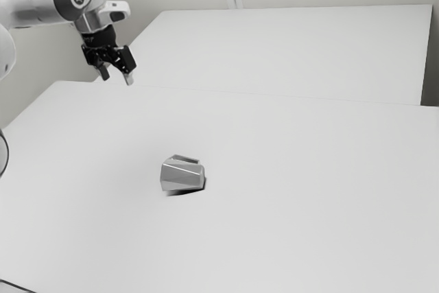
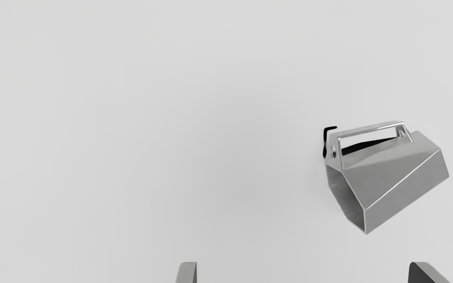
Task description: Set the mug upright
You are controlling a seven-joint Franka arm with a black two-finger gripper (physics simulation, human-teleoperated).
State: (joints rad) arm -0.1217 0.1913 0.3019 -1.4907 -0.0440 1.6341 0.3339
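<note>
gripper raised above table, fingers spread, holding nothing, grey mug on its side below and ahead of hand, handle attached, second white surface beyond

the mug over there is plain grey metal with flat, angular sides, tipped over on its side on the white table, its open mouth showing, its squared-off handle sticking out.

Mug underside hidden, arm cropped at exterior view's left edge
</note>
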